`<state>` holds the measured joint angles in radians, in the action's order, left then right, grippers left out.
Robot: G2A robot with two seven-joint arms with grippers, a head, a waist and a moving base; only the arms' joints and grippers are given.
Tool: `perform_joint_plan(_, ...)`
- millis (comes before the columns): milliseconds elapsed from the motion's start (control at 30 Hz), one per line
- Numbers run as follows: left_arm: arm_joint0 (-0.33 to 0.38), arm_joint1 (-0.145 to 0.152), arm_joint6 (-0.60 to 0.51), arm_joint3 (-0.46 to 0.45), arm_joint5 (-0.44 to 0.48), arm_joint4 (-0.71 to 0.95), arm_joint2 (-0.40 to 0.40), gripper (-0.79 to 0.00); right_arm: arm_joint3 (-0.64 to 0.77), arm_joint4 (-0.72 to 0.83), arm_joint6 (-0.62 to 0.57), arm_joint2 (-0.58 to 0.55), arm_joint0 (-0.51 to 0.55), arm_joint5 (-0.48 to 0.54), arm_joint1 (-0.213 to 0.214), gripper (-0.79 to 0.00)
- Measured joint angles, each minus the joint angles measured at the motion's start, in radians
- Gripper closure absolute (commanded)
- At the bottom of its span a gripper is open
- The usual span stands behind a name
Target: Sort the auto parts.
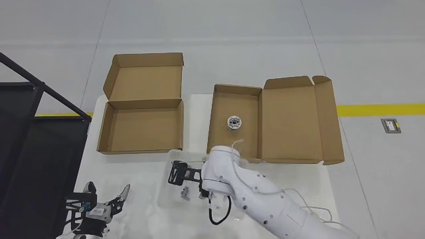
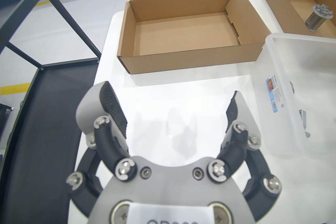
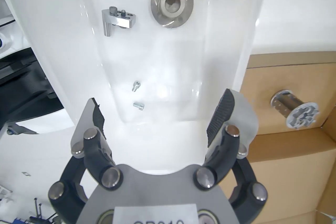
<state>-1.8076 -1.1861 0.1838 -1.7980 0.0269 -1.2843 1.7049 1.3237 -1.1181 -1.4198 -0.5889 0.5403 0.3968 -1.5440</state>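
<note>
right claw [image 3: 161, 99], fingers apart, hangs over the clear bin [image 3: 252, 12] holding a flange [image 3: 172, 3] and bracket [image 3: 118, 20]; left claw [image 2: 170, 89] gapes wide above the bench [image 2: 109, 57].

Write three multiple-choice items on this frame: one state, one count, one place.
1. The left box is: A) empty B) full C) shut
2. Parts in the bin: A) two B) four C) six
3. The cylinder stands in the: A) left box B) bin C) right box

Answers:
1 A: its bare floor shows, lid open.
2 B: a flange, a bracket and two screws.
3 C: it stands upright on that box's floor.
</note>
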Motion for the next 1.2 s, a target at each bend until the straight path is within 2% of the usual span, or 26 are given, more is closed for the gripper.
perform_joint_plan(167, 0.000, 0.000, 0.000, 0.000, 0.000, 0.000, 0.000, -0.785, -0.026, 0.048, 0.005, -0.016, 0.012, -0.049, -0.005, -0.785)
perform_joint_plan(533, 0.000, 0.000, 0.000, 0.000, 0.000, 0.000, 0.000, -0.785, -0.027, 0.044, 0.008, -0.016, 0.013, -0.052, -0.005, -0.785)
perform_joint_plan(767, 0.000, 0.000, 0.000, 0.000, 0.000, 0.000, 0.000, -0.785, -0.054, -0.069, 0.032, 0.019, 0.040, -0.236, -0.022, -0.785)
perform_joint_plan(867, 0.000, 0.000, 0.000, 0.000, 0.000, 0.000, 0.000, -0.785, -0.056, -0.098, 0.032, 0.022, 0.057, -0.282, -0.025, -0.686)
perform_joint_plan(1033, 0.000, 0.000, 0.000, 0.000, 0.000, 0.000, 0.000, -0.785, -0.061, -0.126, 0.004, 0.020, 0.079, -0.325, -0.029, -0.653)
perform_joint_plan(1100, 0.000, 0.000, 0.000, 0.000, 0.000, 0.000, 0.000, -0.785, -0.074, -0.131, 0.005, 0.017, 0.084, -0.337, -0.032, -0.597)
perform_joint_plan(1200, 0.000, 0.000, 0.000, 0.000, 0.000, 0.000, 0.000, -0.785, -0.103, -0.134, 0.014, 0.013, 0.089, -0.352, -0.037, -0.594)
